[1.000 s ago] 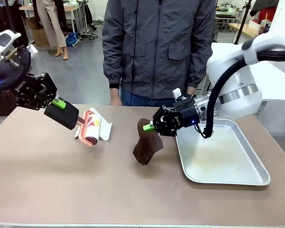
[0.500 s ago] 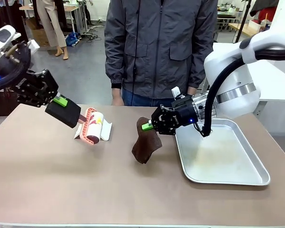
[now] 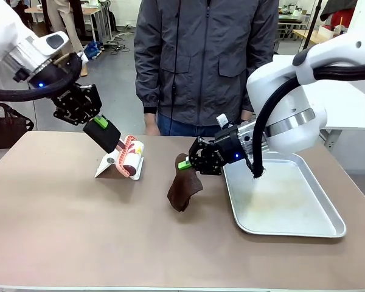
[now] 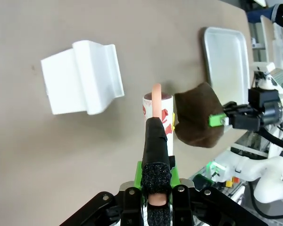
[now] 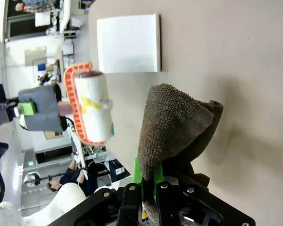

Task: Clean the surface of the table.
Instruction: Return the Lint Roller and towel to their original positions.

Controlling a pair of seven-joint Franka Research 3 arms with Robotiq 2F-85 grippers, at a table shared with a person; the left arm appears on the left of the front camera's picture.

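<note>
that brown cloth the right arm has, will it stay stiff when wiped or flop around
Likely floppy: the brown cloth hangs in folds from the right gripper, pinched at its top. Its looped, towel-like surface looks soft and light, so it would probably bunch when dragged across the table unless pressed flat.

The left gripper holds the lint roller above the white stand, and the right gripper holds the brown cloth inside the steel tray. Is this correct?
Not quite. The right gripper holds the brown cloth over the table, beside the steel tray, not inside it; the front view shows this. The left gripper does hold the lint roller above the white stand.
</note>
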